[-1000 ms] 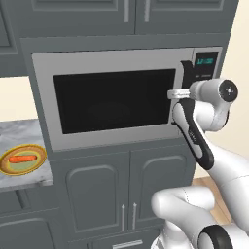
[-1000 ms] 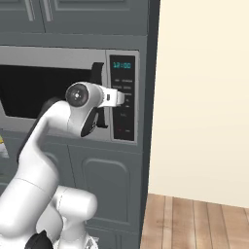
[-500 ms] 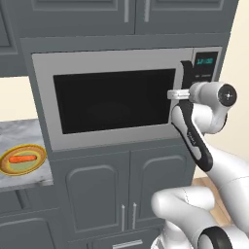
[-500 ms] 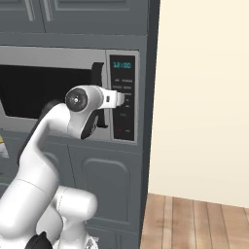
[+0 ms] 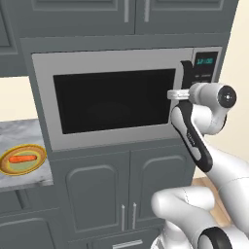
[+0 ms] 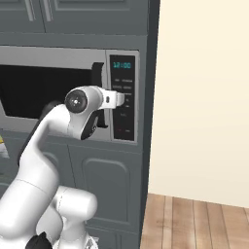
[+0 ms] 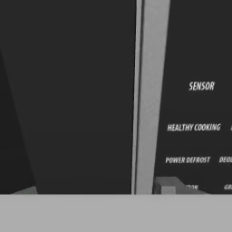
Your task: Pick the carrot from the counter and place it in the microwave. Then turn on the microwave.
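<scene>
End effector (image 5: 178, 94) at microwave (image 5: 112, 99) handle (image 5: 185, 73), jaw state unclear, forearm sloping, elbow low.

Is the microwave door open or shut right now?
Shut: the microwave door lies flush with its steel frame, black glass facing out. The carrot lies on the plate, outside.

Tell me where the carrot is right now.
In the left base view the carrot lies on the yellow-rimmed plate on the marble counter, at the far left, below and left of the closed microwave.
</scene>
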